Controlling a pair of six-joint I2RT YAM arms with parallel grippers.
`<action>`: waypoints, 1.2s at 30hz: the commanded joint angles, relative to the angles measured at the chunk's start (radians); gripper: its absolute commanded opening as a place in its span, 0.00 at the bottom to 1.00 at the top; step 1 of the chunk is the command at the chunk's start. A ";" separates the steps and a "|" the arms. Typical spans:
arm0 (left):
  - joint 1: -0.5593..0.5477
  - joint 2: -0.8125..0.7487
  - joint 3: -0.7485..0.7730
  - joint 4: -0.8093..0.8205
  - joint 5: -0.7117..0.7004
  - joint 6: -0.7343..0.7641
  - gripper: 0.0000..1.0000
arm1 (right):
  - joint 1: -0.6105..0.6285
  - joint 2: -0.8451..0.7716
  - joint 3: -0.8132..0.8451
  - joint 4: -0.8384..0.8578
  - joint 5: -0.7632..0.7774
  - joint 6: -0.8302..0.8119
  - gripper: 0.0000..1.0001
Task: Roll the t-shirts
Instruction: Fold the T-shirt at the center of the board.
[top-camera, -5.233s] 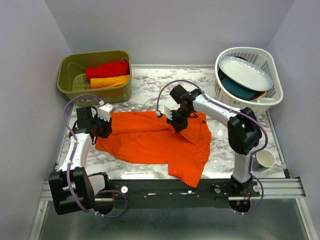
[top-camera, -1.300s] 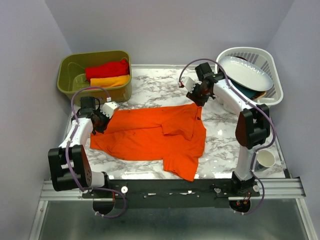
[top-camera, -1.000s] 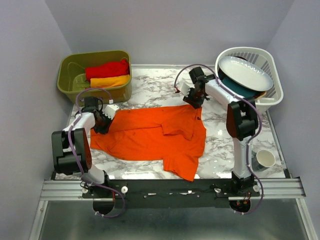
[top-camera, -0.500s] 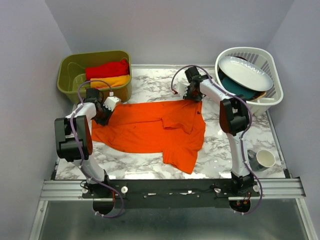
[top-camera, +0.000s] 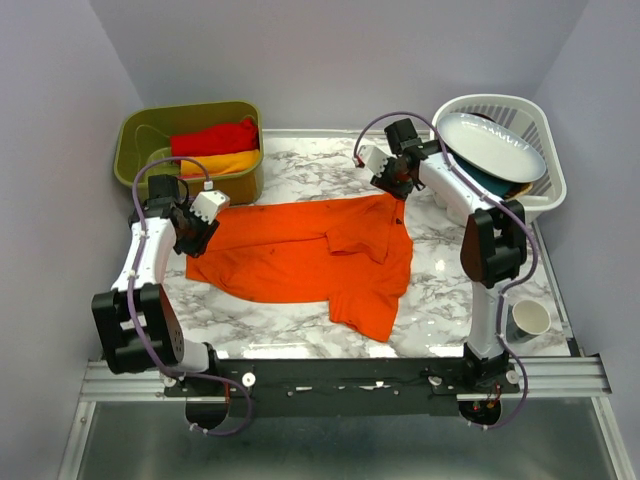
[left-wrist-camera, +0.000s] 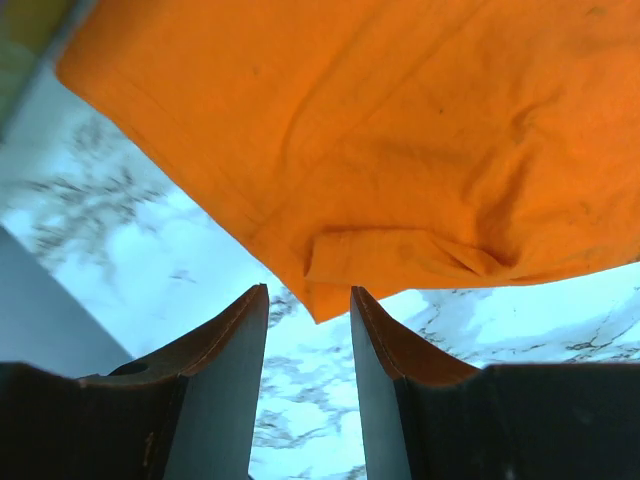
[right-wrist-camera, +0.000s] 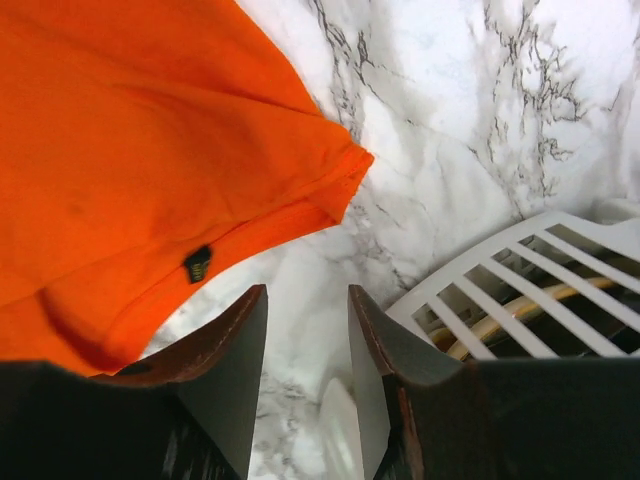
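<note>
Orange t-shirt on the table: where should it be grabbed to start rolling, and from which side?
Probably its two far corners, pinched from above at the outer ends. The orange t-shirt lies flat on the marble table, so only edges offer loose cloth. The left gripper and right gripper hover open beside those corners.

One t-shirt (top-camera: 300, 258) lies spread across the middle of the table (top-camera: 310, 165). Behind it, in the far left corner, a bin (top-camera: 135, 170) holds two folded t-shirts (top-camera: 213, 140), one in front of the other. In the far right corner a basket (top-camera: 545, 200) holds a plate (top-camera: 492, 145) lying on a bowl (top-camera: 478, 180). A cup (top-camera: 530, 320) stands at the near right. The left gripper (top-camera: 192, 235) is at the spread shirt's left edge and the right gripper (top-camera: 393, 188) at its far right corner.
</note>
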 joint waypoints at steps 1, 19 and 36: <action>0.044 0.119 -0.001 -0.048 0.012 -0.133 0.49 | 0.012 -0.082 -0.057 -0.071 -0.131 0.174 0.47; 0.092 0.266 0.047 -0.025 -0.057 -0.228 0.50 | 0.026 -0.093 -0.037 -0.096 -0.172 0.206 0.48; 0.090 0.292 0.020 -0.031 0.018 -0.222 0.34 | 0.030 -0.080 -0.038 -0.100 -0.161 0.191 0.48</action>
